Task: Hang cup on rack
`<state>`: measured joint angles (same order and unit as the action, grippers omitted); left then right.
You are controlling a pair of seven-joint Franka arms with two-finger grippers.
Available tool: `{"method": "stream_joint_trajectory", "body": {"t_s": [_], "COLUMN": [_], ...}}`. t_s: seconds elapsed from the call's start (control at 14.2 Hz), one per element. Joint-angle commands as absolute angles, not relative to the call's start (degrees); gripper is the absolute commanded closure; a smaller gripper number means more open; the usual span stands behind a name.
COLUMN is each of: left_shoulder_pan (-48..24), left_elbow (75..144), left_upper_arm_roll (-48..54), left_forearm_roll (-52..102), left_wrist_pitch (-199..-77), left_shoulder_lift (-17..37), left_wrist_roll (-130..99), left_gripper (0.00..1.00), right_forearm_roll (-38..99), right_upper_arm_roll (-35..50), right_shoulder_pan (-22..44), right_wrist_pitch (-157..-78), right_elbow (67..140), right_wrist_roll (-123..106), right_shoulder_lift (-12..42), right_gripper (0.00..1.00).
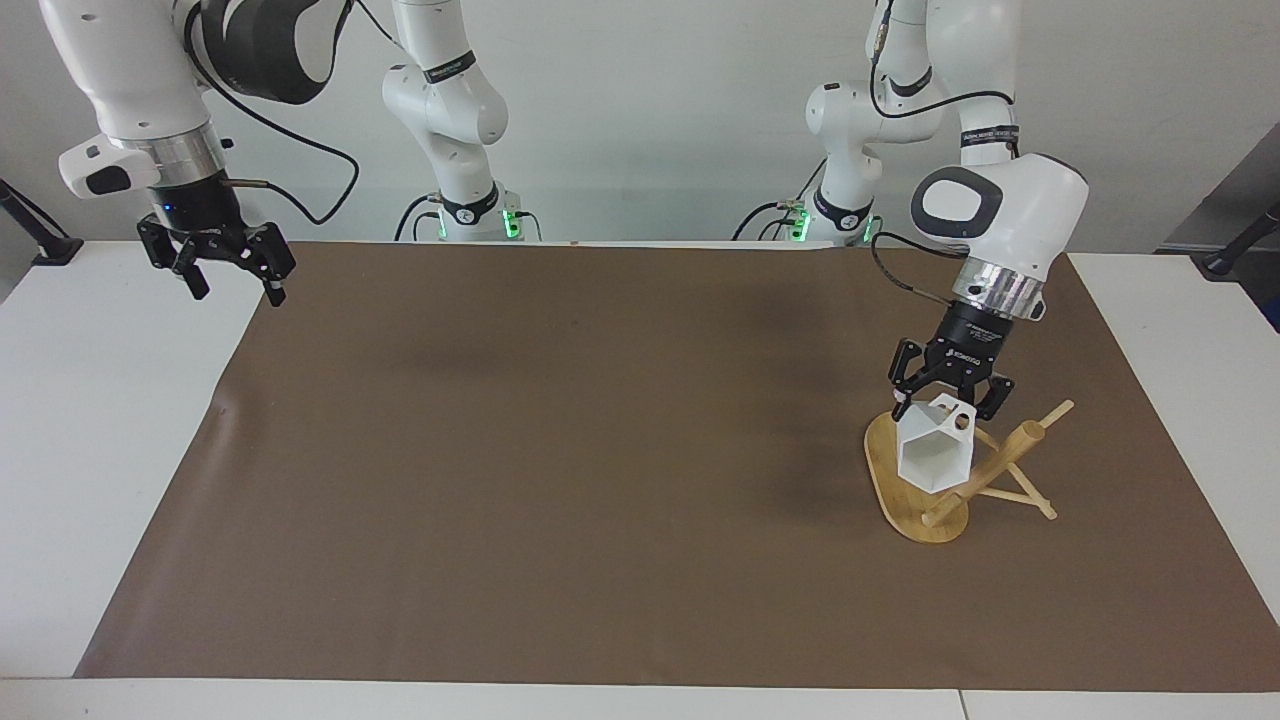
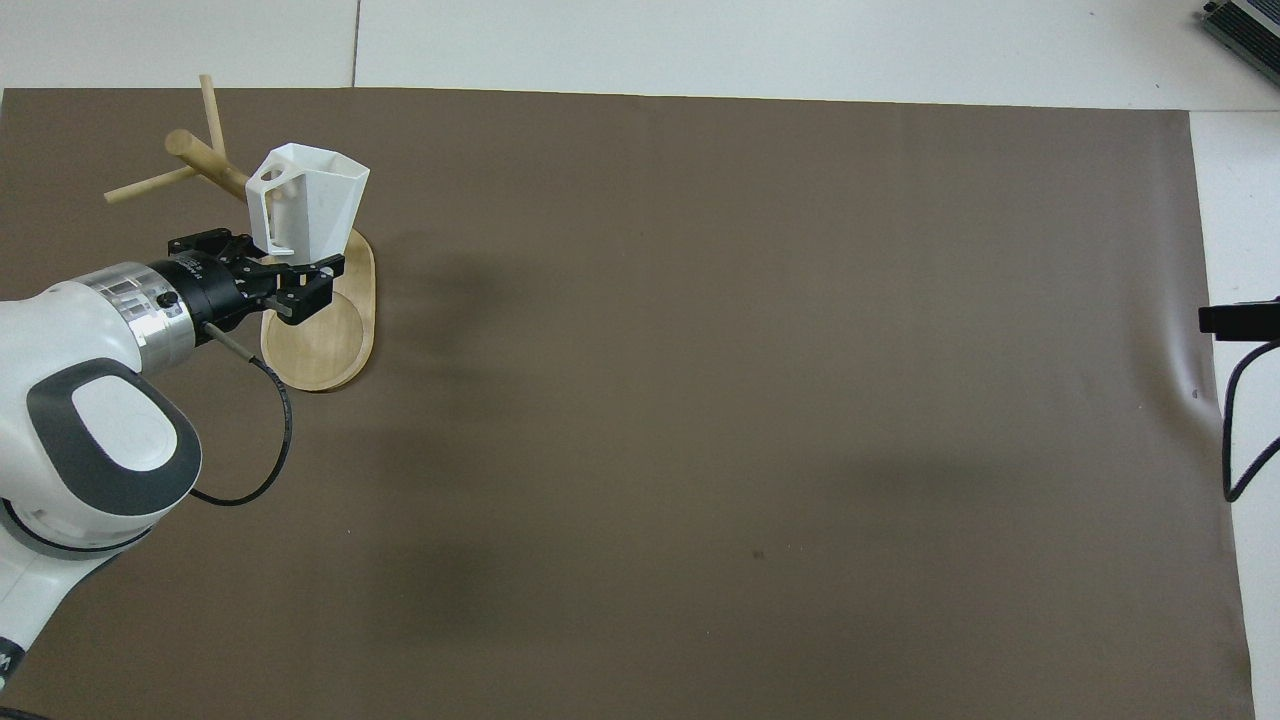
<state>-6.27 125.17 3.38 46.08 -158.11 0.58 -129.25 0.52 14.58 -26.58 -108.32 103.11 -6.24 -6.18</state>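
Over the rack point(image 1: 925, 500), the left gripper point(image 1: 950, 398) stood clamped on the cup point(image 1: 935, 455)'s base; stiff, light, probably slippery when held there.

The rack point(image 1: 925, 500) stood on the mat point(image 1: 600, 450) toward the left arm's end of the table point(image 1: 90, 420). The cup point(image 1: 935, 455) hung tilted over the rack's base, beside its post point(image 1: 985, 470).
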Motion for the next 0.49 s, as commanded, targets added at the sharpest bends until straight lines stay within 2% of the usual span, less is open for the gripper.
{"method": "stream_joint_trajectory", "body": {"t_s": [0.0,0.42], "left_shoulder_pan": [-6.1,-6.3], "left_elbow": [124.2,124.3], "left_upper_arm_roll": [3.6,3.6], "left_forearm_roll": [46.5,46.5], "left_wrist_pitch": [-159.3,-161.9], "left_shoulder_lift": [1.3,2.2], "left_wrist_roll": [-131.0,-133.6], "left_gripper": [1.00,1.00], "right_forearm_roll": [-1.0,3.0], "right_upper_arm_roll": [15.2,15.6], "right_shoulder_pan": [-26.4,-26.4], "right_wrist_pitch": [-104.5,-97.1], "right_elbow": [99.2,95.3], "right_wrist_roll": [-4.0,-3.8], "right_shoulder_lift": [-4.7,-3.2], "right_gripper": [0.00,0.00]}}
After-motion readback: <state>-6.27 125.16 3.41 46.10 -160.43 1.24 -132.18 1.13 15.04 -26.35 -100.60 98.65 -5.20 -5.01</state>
